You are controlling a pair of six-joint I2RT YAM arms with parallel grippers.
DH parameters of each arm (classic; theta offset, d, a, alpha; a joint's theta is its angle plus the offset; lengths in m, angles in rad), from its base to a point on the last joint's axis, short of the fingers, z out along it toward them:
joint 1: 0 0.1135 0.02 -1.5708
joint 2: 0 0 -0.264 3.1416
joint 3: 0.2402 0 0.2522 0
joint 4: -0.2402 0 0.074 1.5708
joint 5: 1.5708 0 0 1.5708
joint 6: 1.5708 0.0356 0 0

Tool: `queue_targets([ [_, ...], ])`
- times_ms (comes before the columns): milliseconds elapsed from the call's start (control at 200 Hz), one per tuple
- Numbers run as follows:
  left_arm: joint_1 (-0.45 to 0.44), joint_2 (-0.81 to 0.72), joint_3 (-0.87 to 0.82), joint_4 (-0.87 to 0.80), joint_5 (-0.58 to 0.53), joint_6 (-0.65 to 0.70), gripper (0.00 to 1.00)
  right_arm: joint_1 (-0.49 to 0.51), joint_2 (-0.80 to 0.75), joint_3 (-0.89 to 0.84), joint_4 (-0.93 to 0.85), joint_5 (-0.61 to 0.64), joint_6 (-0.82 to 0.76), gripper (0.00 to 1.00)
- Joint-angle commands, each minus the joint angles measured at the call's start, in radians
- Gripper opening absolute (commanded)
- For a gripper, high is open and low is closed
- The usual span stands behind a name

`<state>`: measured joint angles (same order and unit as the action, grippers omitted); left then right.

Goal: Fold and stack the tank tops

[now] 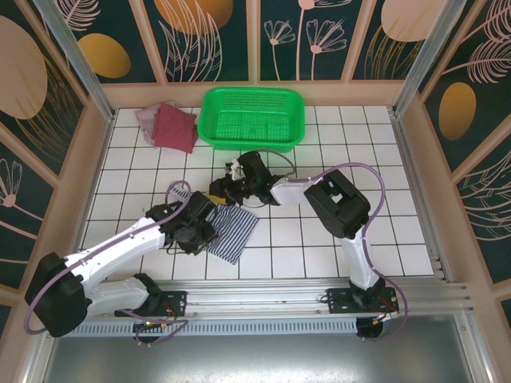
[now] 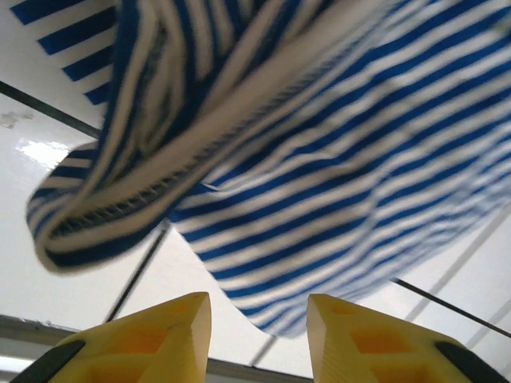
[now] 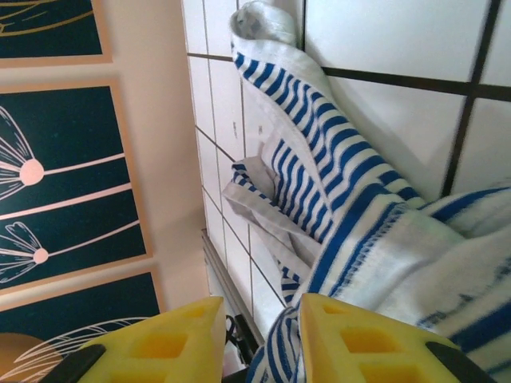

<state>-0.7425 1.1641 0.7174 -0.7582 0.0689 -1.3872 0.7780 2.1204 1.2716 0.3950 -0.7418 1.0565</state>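
The left claw [image 2: 259,311] is standing released in its own wrist view, yellow fingers [image 2: 160,335] parted with bare tile showing between them. Just ahead of it the striped tank top [image 2: 319,159] is bunching, blurred, its hemmed edge curling over and clear of both fingers. The right claw [image 3: 262,319] is gaping too, though striped cloth is crowding one finger [image 3: 359,343], so contact there is hard to judge. From above, both claws are meeting over the striped top on the white tiled table [image 1: 359,152], the arms covering part of it. Well beyond the claws, a maroon tank top [image 1: 176,128] is lying partly over a pink tank top [image 1: 146,117], beside a green basket [image 1: 209,120].
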Motion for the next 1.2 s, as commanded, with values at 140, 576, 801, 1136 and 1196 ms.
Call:
queue_targets([
  [140, 0.062, 0.019, -0.072, 0.059, -0.109, 0.057, 0.34, -0.065, -0.196, -0.061, -0.239, 0.016, -0.258, 0.35],
  [576, 0.214, 0.076, -0.058, 0.020, -0.146, 0.200, 0.34, -0.017, -0.380, -0.301, -0.487, 0.061, -0.566, 0.34],
  [801, 0.283, 0.076, -0.069, 0.050, -0.134, 0.256, 0.35, 0.025, -0.368, -0.355, -0.499, 0.130, -0.631, 0.34],
  [1136, 0.350, 0.156, -0.023, 0.002, -0.172, 0.385, 0.41, 0.037, -0.389, -0.393, -0.534, 0.137, -0.671, 0.33],
  [1196, 0.350, 0.168, 0.010, -0.036, -0.189, 0.399, 0.42, 0.024, -0.414, -0.367, -0.561, 0.131, -0.678, 0.34],
])
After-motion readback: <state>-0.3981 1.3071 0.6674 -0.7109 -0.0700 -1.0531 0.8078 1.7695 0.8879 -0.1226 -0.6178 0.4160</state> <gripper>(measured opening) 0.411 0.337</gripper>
